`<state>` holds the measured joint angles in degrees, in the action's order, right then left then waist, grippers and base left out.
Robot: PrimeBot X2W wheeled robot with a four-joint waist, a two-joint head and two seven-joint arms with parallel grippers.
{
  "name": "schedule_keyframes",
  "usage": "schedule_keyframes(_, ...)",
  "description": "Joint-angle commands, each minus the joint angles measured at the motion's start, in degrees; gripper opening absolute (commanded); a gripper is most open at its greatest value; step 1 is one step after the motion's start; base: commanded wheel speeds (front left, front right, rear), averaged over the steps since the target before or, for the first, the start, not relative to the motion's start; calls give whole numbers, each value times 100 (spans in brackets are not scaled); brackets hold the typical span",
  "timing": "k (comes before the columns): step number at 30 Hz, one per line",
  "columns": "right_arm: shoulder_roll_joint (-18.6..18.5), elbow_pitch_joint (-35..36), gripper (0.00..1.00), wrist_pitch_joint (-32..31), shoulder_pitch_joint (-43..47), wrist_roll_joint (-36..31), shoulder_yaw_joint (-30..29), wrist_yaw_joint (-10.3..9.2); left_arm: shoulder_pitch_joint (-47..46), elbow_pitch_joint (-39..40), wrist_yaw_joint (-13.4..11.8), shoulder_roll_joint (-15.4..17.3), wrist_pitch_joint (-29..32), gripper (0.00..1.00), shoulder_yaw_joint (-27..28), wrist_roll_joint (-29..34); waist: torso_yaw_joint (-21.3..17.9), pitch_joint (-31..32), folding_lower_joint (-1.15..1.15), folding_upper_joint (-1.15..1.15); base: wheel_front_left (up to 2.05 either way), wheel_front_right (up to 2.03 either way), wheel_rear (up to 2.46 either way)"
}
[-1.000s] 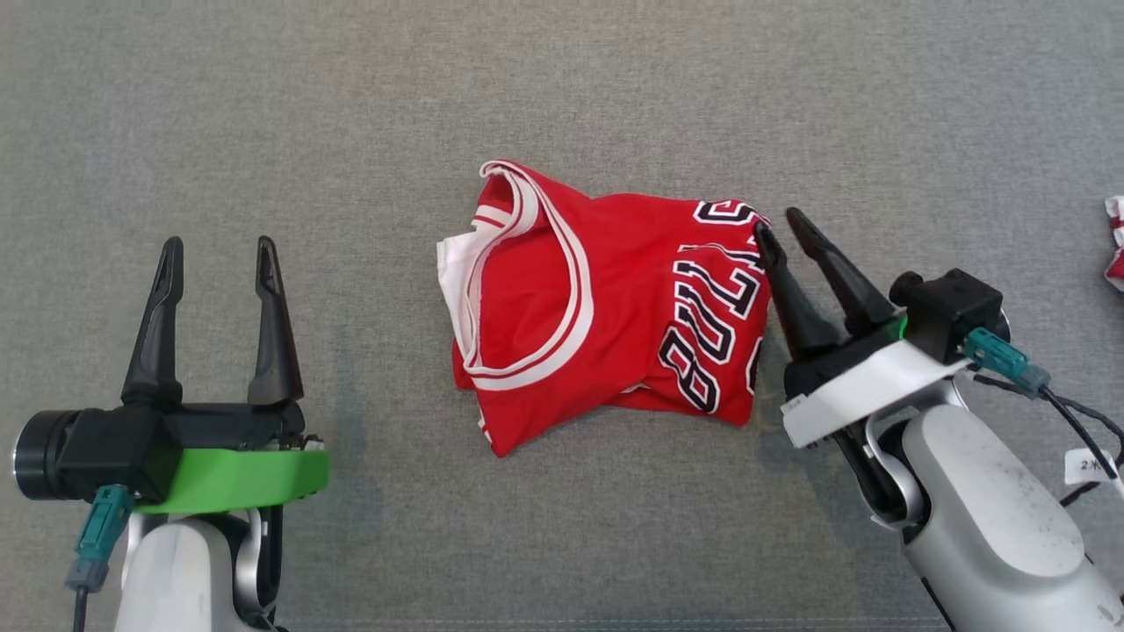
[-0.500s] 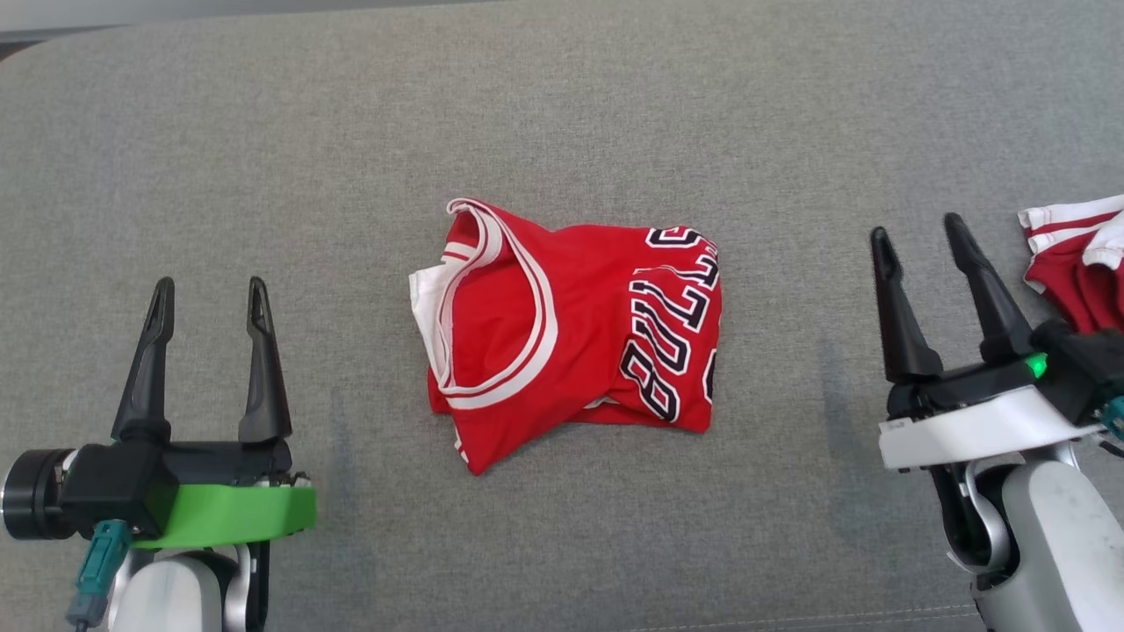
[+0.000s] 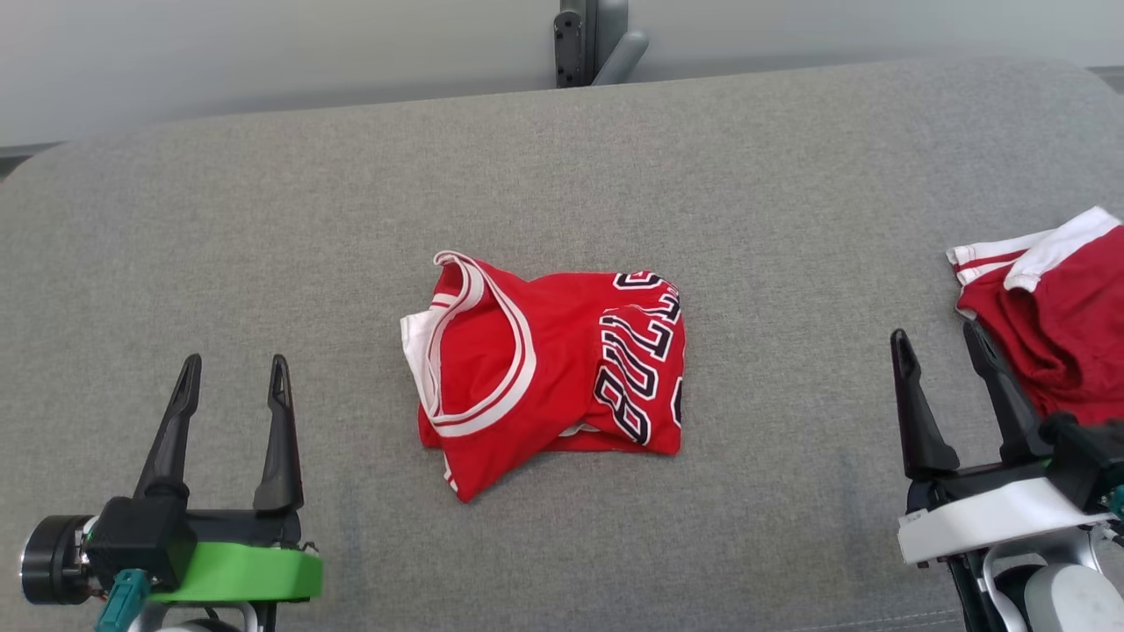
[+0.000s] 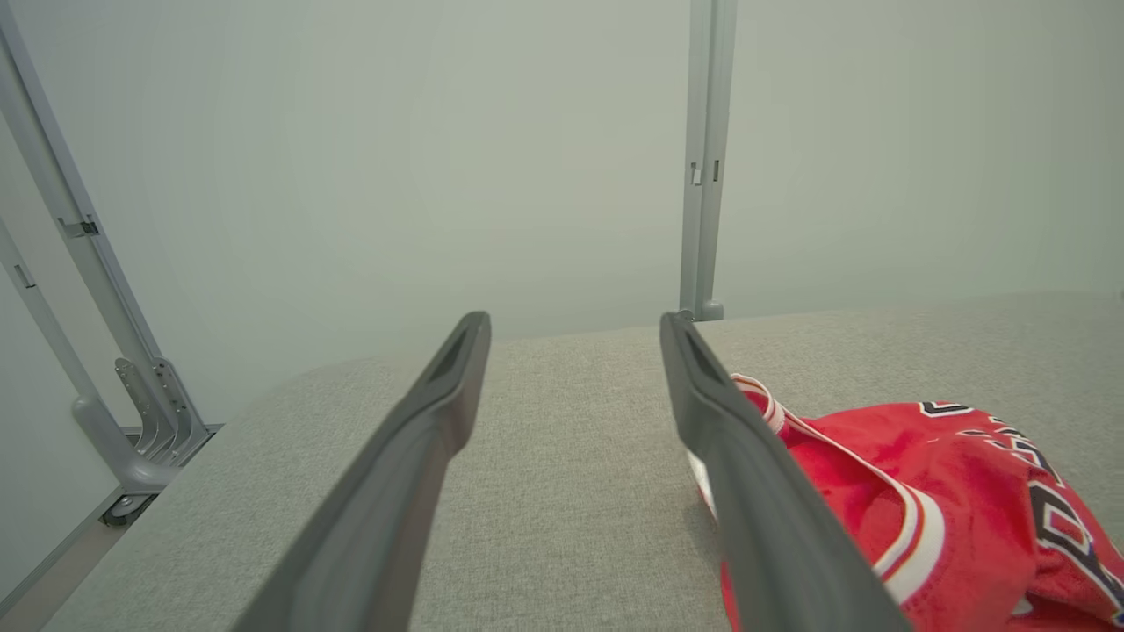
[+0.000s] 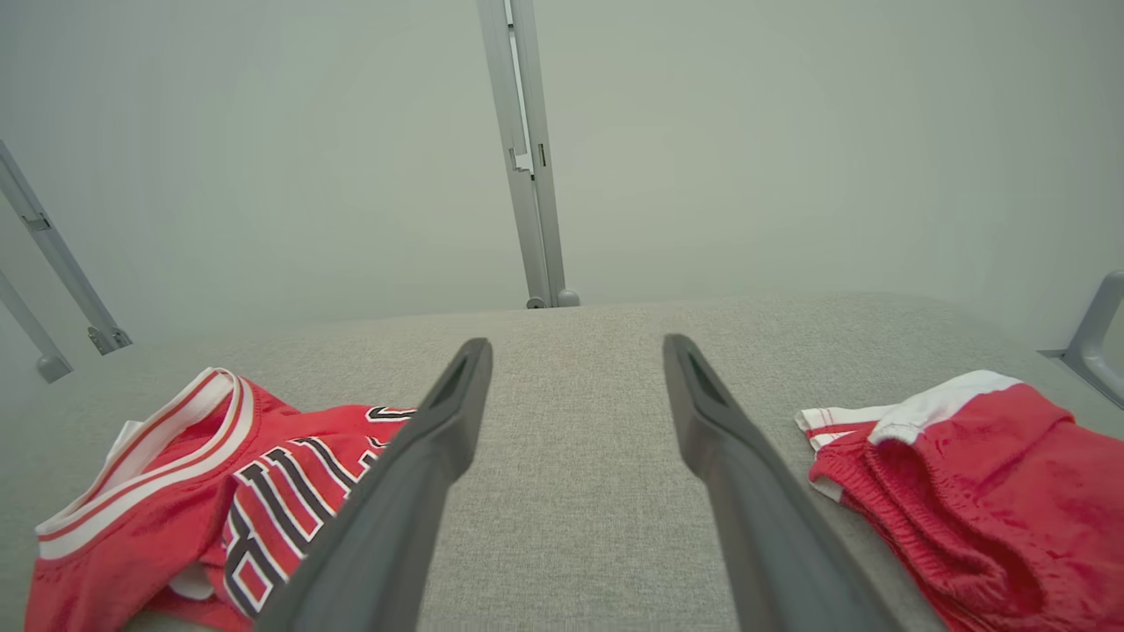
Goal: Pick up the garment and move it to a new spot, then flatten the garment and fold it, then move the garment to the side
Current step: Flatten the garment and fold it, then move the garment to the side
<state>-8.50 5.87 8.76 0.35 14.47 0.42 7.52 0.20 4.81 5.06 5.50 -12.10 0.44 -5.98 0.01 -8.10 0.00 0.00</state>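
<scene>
Heads up: the jersey [image 3: 544,360] lies mid-surface on the grey pad [image 3: 702,175]. It's bundled in a loose fold, with the white-trimmed opening on its left, the lettering on its right and a white layer poking out at the left edge. Both grippers are empty, jaws apart. The left gripper [image 3: 235,362] is well clear of the jersey on one side and the right gripper [image 3: 935,332] well clear on the other. The right one's outer finger is well above the pad and clear of the red shorts [image 3: 1054,333].

Risks as I judge them:
- The fold looks loose. Pinch only the top layer to shift it aside and the lower layers will likely drop out. Get under the whole stack, or take both sides at once
- The trimmed opening stands proud. A fingertip through it would drag the jersey rather than lift it
- Swing the right arm further right down low and it could snag the shorts
- Two red items on the pad: don't park the jersey on the shorts, use the free left side
</scene>
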Motion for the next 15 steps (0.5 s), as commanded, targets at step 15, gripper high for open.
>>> schedule_keyframes(15,28,201,100,-267,470,-55,-49,-6,395,51,-34,104,228,100,-20,-140,-4,436,0,0,0,0,0)
